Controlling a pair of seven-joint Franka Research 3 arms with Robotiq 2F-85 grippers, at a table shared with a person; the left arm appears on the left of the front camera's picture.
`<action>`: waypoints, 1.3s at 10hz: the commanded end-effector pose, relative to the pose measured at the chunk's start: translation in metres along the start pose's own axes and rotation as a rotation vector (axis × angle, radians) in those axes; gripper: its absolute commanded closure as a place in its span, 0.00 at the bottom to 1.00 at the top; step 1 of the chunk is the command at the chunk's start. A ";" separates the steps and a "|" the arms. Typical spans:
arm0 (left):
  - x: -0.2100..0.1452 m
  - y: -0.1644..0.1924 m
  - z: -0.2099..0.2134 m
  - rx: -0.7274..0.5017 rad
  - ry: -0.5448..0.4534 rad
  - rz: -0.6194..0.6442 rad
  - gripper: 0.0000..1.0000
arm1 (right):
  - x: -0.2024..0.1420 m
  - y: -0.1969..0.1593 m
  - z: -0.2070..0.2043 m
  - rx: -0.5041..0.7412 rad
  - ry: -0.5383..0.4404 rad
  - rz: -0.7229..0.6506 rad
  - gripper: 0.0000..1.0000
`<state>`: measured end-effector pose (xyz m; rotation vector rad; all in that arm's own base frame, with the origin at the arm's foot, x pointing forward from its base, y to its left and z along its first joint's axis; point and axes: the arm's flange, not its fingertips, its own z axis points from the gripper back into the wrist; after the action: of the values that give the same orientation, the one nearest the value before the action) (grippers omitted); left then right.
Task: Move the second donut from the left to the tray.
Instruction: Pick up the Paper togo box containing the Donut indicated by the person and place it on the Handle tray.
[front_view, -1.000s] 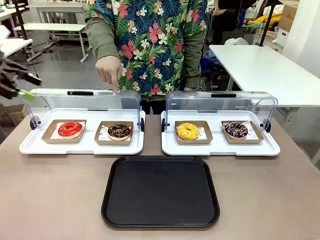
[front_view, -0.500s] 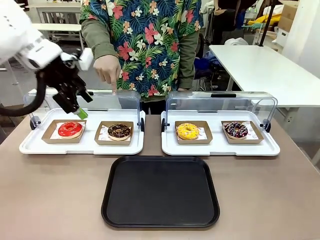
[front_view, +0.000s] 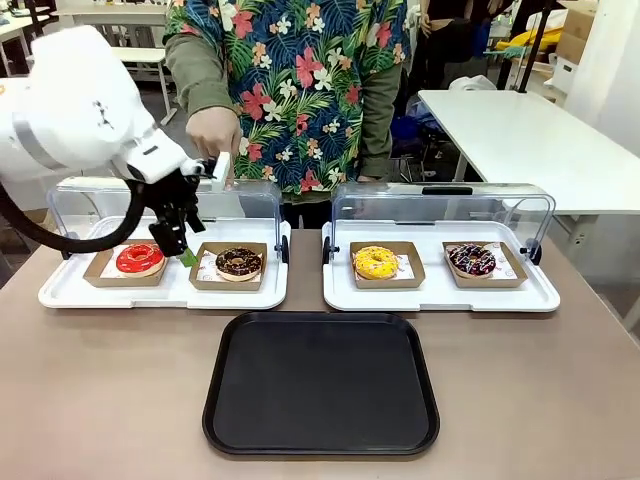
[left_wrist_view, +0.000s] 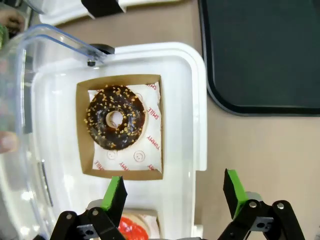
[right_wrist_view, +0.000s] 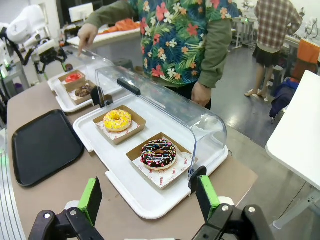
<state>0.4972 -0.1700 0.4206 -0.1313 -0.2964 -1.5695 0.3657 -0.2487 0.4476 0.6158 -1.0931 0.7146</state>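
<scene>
The chocolate-glazed donut with pale sprinkles (front_view: 239, 262) lies in its cardboard box, second from the left, inside the left display tray. In the left wrist view this donut (left_wrist_view: 115, 124) lies just ahead of my open left gripper (left_wrist_view: 173, 186). From the front, the left gripper (front_view: 180, 250) hangs low between the red donut (front_view: 140, 258) and the chocolate one, touching neither. The black tray (front_view: 320, 385) lies at the table's near middle, with nothing on it. My right gripper (right_wrist_view: 147, 187) is open and holds nothing, off the table's right end.
A person stands at the far side with a hand (front_view: 215, 135) pointing down at the left lid. The right display tray (front_view: 540, 295) holds a yellow donut (front_view: 375, 262) and a dark donut with coloured sprinkles (front_view: 471, 260). Both clear lids stand raised at the back.
My left arm has swung in from the far left and dropped to the left display tray, ending between the red and chocolate donuts. The donuts and black tray have not moved.
</scene>
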 end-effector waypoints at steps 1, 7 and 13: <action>0.005 0.010 -0.011 0.021 0.052 0.000 0.00 | 0.002 -0.002 -0.001 -0.003 -0.035 0.022 0.00; -0.004 0.021 -0.064 0.030 0.133 -0.065 0.00 | 0.002 -0.002 -0.001 -0.003 -0.035 0.022 0.00; -0.017 0.015 -0.094 0.110 0.153 -0.102 0.00 | 0.002 -0.002 -0.001 -0.003 -0.035 0.022 0.00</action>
<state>0.5267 -0.1794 0.3319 0.0602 -0.2657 -1.6636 0.3656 -0.2487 0.4476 0.6162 -1.0931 0.7146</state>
